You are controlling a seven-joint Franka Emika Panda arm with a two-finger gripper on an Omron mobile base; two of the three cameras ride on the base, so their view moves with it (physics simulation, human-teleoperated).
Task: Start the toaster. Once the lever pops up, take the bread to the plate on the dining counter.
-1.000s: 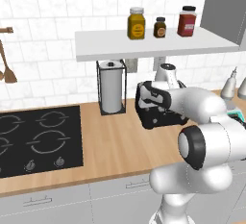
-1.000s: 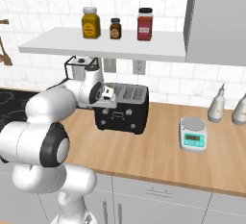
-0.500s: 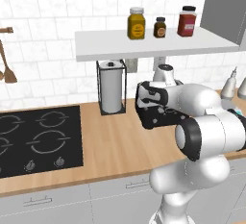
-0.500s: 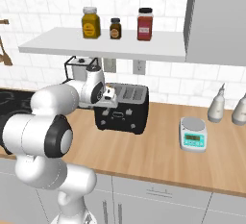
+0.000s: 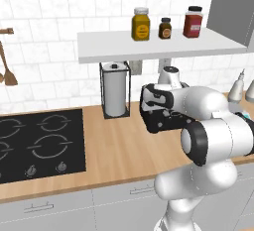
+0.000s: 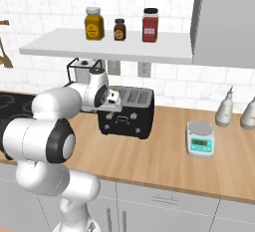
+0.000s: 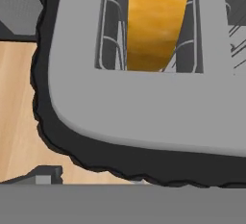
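Note:
The black toaster (image 6: 130, 120) stands on the wood worktop under the wall shelf, and my arm half hides it in the left base view (image 5: 163, 122). My gripper (image 6: 112, 98) hangs at the toaster's left end, just in front of it, open and holding nothing. From the hand, the toaster's grey top (image 7: 144, 103) is very close, and the golden-tan bread (image 7: 154, 23) sits down in a slot between the wire guides. Neither the plate nor the dining counter is in view.
A paper-towel holder (image 5: 115, 90) stands just left of the toaster, and the black hob (image 5: 34, 143) lies further left. A shelf (image 5: 149, 42) with three jars hangs right above. A small kitchen scale (image 6: 200, 139) and two bottles (image 6: 224, 109) stand to the right.
My hand has edged slightly left at the toaster's end and the elbow has swung round. The jaws stay wide and the toaster has not moved.

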